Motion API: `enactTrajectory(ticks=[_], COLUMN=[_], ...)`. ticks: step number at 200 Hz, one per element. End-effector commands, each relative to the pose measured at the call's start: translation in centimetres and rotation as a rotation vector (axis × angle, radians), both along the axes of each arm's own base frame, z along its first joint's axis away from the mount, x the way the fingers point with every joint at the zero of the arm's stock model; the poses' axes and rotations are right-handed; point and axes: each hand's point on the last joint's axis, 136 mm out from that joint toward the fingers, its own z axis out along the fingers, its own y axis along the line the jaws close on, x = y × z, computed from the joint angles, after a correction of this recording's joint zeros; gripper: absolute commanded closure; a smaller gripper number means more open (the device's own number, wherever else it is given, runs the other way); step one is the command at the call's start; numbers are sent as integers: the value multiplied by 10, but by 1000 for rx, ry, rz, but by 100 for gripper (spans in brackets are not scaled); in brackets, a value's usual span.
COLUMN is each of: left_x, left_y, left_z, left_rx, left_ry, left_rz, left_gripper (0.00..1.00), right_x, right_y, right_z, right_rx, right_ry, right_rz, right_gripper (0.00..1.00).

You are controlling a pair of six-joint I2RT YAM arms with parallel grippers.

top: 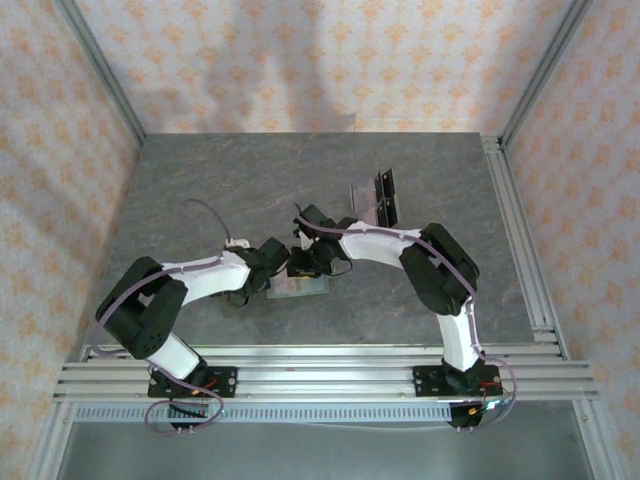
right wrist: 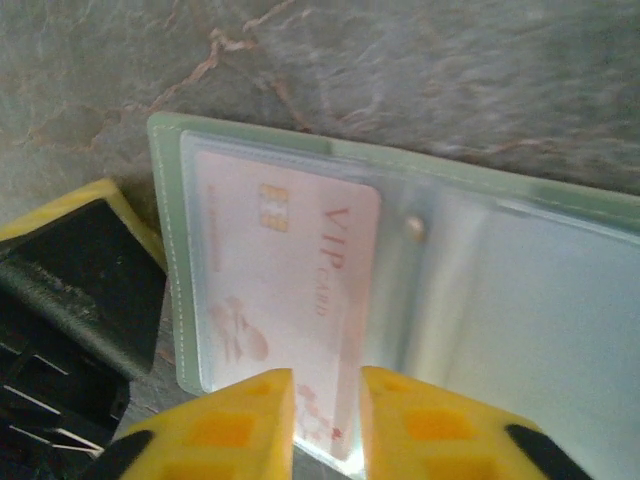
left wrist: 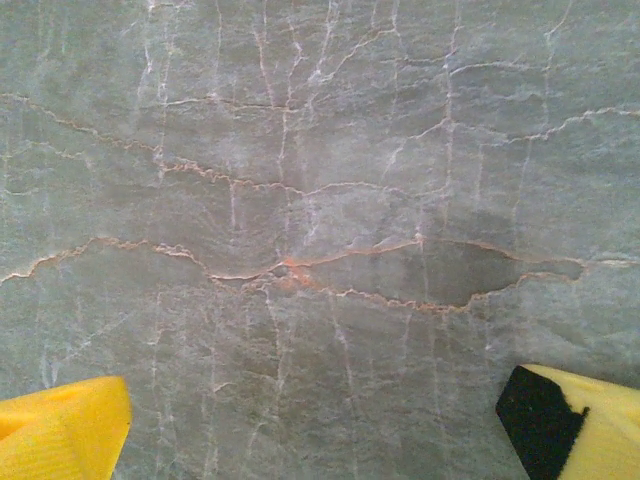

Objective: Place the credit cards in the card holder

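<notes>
Card holder (right wrist: 540,300) lies open on the surface (top: 220,190), just toward 6 o'clock from center, between both wrists. VIP card (right wrist: 290,270) sits in its clear sleeve (right wrist: 395,300), almost fully in. Right gripper (right wrist: 326,420) hangs at the card's 6 o'clock edge, jaws parted narrowly, pinching nothing. Left gripper (left wrist: 315,430) is wide open over bare surface, empty. Loose cards (top: 375,195) wait at 1 o'clock from the holder, well apart. Cards look thin, stiff, light and slick, so pinch a short edge and slide them in flat. Holder looks soft and light and will likely skid; pin a cover edge.
</notes>
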Motion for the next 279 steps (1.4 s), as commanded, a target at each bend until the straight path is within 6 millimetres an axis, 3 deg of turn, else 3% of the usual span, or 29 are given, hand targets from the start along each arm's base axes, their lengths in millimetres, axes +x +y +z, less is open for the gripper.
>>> enactTrajectory(ticks=[1, 20, 45, 82, 140, 215, 279], left_x=[3, 6, 11, 18, 20, 19, 21], left_y=[-8, -5, -7, -18, -34, -41, -50], left_z=[8, 21, 35, 48, 48, 47, 47], left_rx=[-56, -51, -58, -106, -193, -219, -238], left_ry=[-17, -45, -68, -82, -70, -70, -79], left_rz=[-1, -3, -28, -65, -81, -88, -121], left_gripper=[0, 0, 0, 0, 0, 0, 0], right_x=[20, 28, 31, 30, 28, 30, 12], right_y=[-25, -45, -56, -51, -37, -53, -36], right_z=[34, 34, 33, 33, 19, -9, -23], right_rx=[-30, -100, -169, -177, -192, -289, -173], right_ry=[-106, -147, -183, -193, -183, -174, -48], right_rz=[-30, -25, 34, 86, 134, 138, 108], right_gripper=[66, 59, 55, 54, 54, 54, 54])
